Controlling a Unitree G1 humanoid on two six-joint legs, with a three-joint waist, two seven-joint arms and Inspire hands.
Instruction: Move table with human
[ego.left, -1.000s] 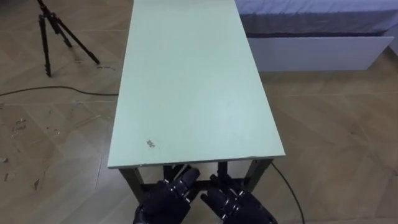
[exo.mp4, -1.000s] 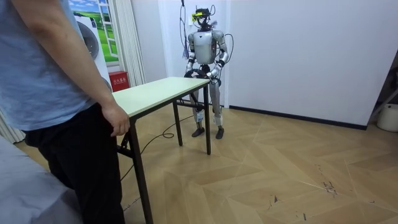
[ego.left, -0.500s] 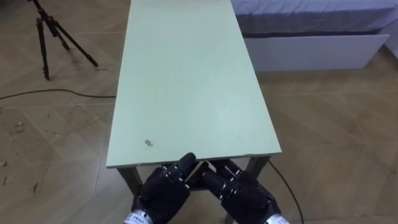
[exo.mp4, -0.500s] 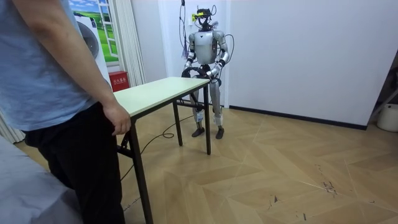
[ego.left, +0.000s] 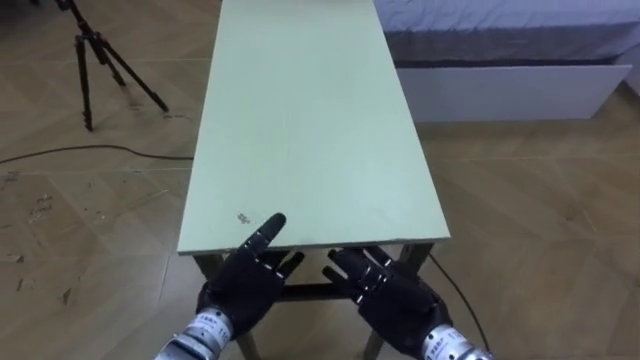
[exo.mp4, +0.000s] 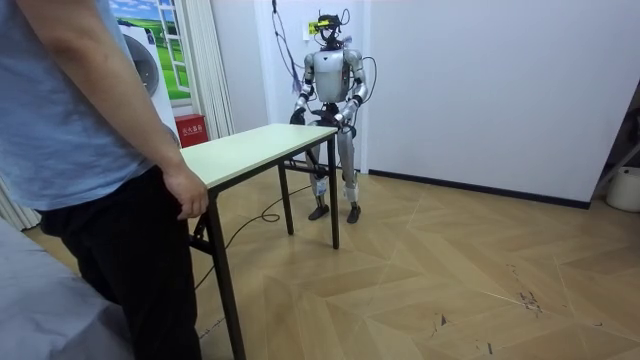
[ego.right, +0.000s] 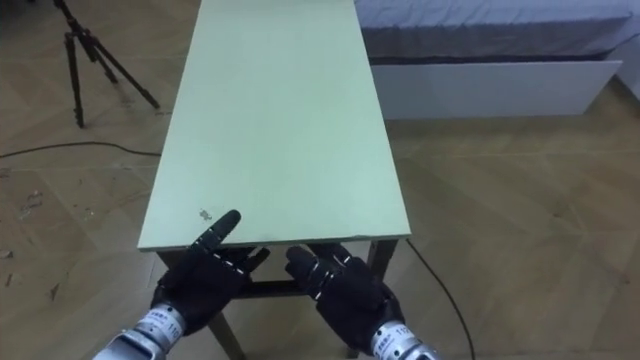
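Observation:
A long table (ego.left: 310, 120) with a pale green top and dark legs runs away from me. My left hand (ego.left: 245, 285) and right hand (ego.left: 390, 295) are held side by side at its near short edge, both open with straight fingers pointing at the edge. One left fingertip overlaps the tabletop. In the room view I stand at the table's (exo.mp4: 255, 150) far end, and a person (exo.mp4: 90, 150) in a blue shirt stands at the near end with a hand (exo.mp4: 190, 195) by that corner.
A black tripod (ego.left: 95, 60) stands on the wooden floor to the left, with a dark cable (ego.left: 90, 152) lying near it. A bed on a white base (ego.left: 510, 85) lies to the table's right. Open floor spreads at the room view's right.
Both hands have moved apart at the table's near edge, and the left fingers have spread out. The table and the person have stayed in place.

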